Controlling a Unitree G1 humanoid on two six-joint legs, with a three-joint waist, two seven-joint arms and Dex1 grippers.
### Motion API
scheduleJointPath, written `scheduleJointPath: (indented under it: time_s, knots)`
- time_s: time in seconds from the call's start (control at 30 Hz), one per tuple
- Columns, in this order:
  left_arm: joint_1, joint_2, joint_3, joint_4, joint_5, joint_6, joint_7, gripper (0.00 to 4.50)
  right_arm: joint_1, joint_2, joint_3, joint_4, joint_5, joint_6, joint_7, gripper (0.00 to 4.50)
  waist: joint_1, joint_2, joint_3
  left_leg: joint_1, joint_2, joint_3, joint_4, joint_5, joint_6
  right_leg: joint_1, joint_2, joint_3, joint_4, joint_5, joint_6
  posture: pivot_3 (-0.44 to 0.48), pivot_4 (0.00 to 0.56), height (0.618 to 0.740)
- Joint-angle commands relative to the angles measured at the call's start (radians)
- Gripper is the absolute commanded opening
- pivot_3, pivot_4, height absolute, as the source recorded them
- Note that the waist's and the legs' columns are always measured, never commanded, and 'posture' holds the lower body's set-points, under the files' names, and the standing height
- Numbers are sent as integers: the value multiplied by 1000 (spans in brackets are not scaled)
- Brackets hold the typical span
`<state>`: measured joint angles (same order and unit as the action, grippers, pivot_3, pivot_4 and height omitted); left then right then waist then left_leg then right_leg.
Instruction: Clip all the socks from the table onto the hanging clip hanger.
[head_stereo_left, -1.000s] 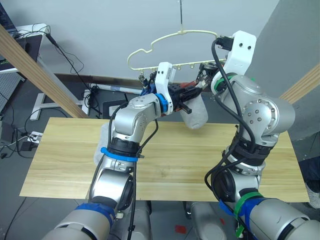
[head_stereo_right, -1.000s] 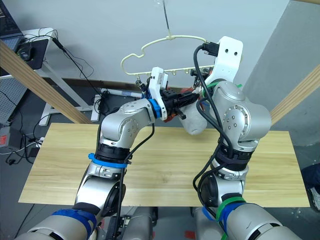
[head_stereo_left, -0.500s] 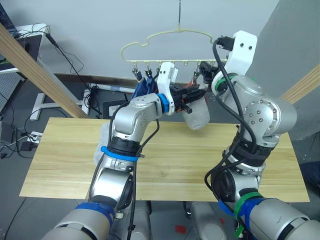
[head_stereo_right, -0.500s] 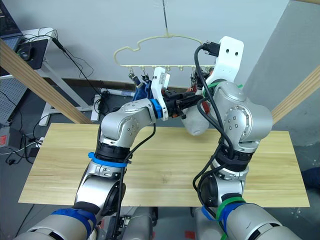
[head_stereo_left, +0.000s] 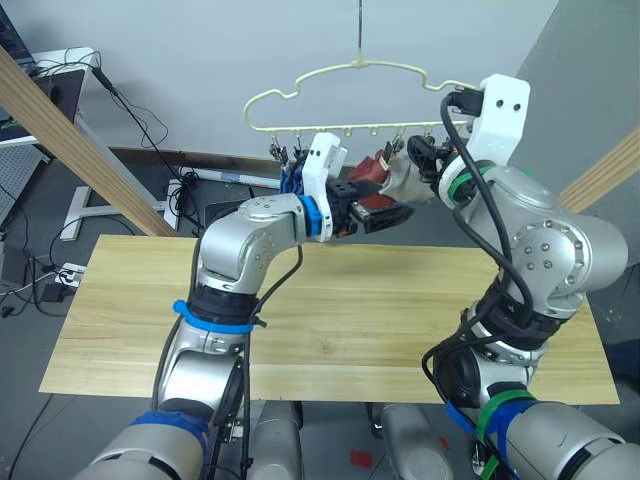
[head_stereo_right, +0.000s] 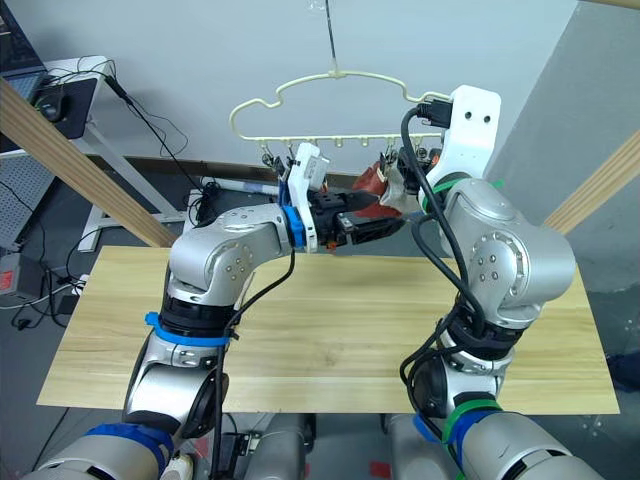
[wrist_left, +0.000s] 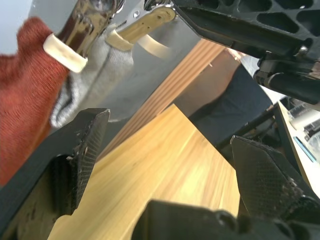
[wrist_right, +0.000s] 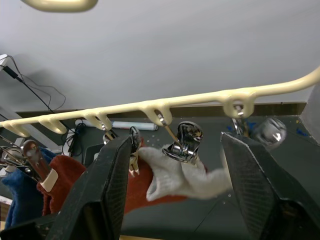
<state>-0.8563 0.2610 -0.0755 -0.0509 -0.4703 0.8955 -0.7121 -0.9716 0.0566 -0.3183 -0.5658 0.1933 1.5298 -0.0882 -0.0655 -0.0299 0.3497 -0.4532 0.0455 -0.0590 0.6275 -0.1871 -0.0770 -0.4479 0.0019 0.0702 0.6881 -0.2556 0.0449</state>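
Note:
The pale-yellow clip hanger (head_stereo_left: 350, 75) hangs by its hook above the table's (head_stereo_left: 330, 300) far edge. From its row of metal clips hang blue socks (head_stereo_left: 290, 178), a rust red sock (head_stereo_left: 372, 168) and a light grey sock (wrist_right: 185, 177), the grey one pinched in a clip (wrist_right: 182, 140). My left gripper (head_stereo_left: 385, 205) is open just below the red and grey socks, with nothing between its fingers. My right gripper (wrist_right: 175, 150) is open at the grey sock's clip, one finger on each side and not touching it.
Slanted pale wooden frame poles cross at the left (head_stereo_left: 70, 130) and the right (head_stereo_left: 605, 165). Behind the table at the left are a desk (head_stereo_left: 60, 70) and floor cables. The hanger's wavy top bar (wrist_right: 150, 105) runs just above my right gripper.
Both grippers opened. The grey sock left my left gripper and now hangs from its clip. My left gripper moved slightly away from the socks, and the hanger swung level.

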Motion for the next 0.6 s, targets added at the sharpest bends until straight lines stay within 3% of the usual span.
scheduleJointPath:
  time_s: [0.03, 0.33, 0.6]
  knots:
    - [20, 33, 5, -94, -41, 15, -27, 4485, 23, -20, 18, -86, 29, 40, 40, 2936, 0, 0, 0, 0, 0, 0, 0, 0, 0, 0, 0, 0, 0, 0, 0, -69, 331, 740]
    - [96, 157, 37, -190, -82, -15, -87, 4485, 151, -120, 90, -204, 69, 62, 140, 2936, -1, 0, 0, 0, 0, 0, 0, 0, 0, 0, 0, 0, 0, 0, 0, -72, 330, 740]
    - [141, 232, 77, -249, -115, -68, -138, 4485, 233, -144, 129, -256, 54, 13, 136, 2936, -1, 0, 0, 0, 0, 0, 0, 0, 0, 0, 0, 0, -1, 0, 0, -78, 328, 740]
